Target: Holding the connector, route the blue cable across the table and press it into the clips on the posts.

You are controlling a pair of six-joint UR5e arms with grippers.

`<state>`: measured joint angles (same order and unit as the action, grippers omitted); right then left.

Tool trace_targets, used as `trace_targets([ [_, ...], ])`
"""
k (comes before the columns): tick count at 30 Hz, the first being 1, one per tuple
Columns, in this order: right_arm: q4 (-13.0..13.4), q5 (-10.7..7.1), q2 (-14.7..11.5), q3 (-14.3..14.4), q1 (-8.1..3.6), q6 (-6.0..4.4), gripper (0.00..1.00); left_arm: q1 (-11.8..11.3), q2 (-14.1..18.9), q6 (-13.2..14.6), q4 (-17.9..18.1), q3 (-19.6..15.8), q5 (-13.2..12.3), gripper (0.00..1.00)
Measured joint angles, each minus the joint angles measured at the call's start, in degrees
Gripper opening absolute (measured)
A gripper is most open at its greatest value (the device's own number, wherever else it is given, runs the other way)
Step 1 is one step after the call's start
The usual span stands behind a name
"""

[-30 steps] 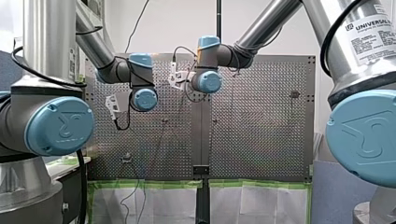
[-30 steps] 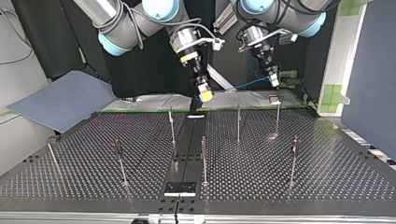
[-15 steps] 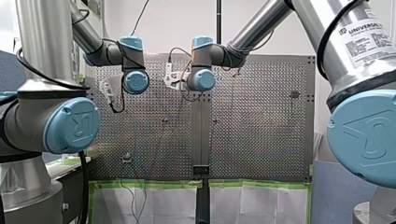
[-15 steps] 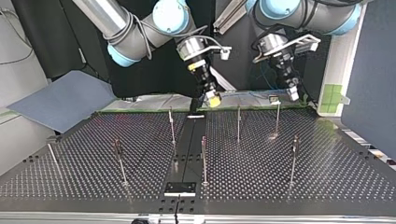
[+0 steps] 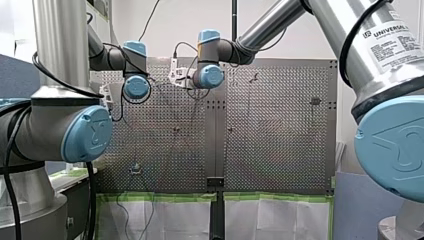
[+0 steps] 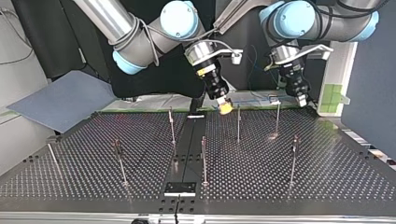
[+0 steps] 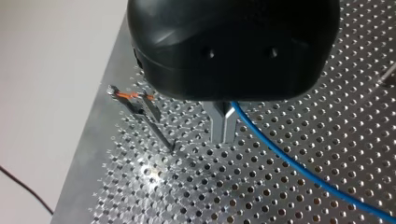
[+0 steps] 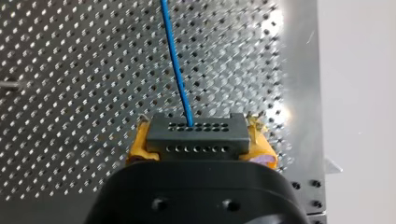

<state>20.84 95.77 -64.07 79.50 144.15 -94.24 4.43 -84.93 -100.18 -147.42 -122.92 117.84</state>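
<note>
Shifting rightward in the top view, my right gripper [image 6: 225,108] is clamping the connector [image 8: 196,133], my left gripper [image 7: 223,135] pinching the cable [image 7: 289,157] over the perforated table [image 6: 280,177] and posts [image 6: 238,122].

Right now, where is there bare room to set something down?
In the top view, bare table lies near the camera between the middle post and the right post, and between the far-left post and the next post. The far edge is crowded: my right gripper holding the connector, my left gripper on the blue cable, two far posts.
</note>
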Motion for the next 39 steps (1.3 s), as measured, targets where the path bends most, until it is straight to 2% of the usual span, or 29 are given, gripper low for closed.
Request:
trace_targets([
  [10,-2.6,0.04,1.8,-5.0,0.71,-0.27,0.00,-0.9,0.4,-1.6,-4.6,3.8,-4.4,0.00],
  [13,-3.1,-0.05,2.7,-6.7,0.68,-0.80,0.00,-1.1,0.4,-2.0,-6.1,5.1,-4.8,0.00],
  [20,-4.0,-0.65,4.3,-10.2,0.18,-2.89,0.00,-2.0,0.4,-2.4,-9.7,6.4,-4.8,0.00],
  [24,-5.5,-0.98,5.3,-12.0,-0.12,-3.27,0.00,-2.5,0.4,-2.4,-11.5,7.0,-4.9,0.00],
  [28,-6.8,-1.30,5.9,-13.8,-0.21,-3.53,0.00,-2.9,0.4,-2.6,-12.3,7.8,-5.4,0.00],
  [34,-8.5,-1.81,6.1,-16.8,-0.23,-3.81,0.00,-3.5,0.4,-3.4,-12.0,9.2,-7.8,0.00],
  [39,-10.6,-1.96,6.1,-19.2,-0.34,-4.84,0.00,-4.2,0.6,-3.6,-12.8,10.9,-8.3,0.00],
])
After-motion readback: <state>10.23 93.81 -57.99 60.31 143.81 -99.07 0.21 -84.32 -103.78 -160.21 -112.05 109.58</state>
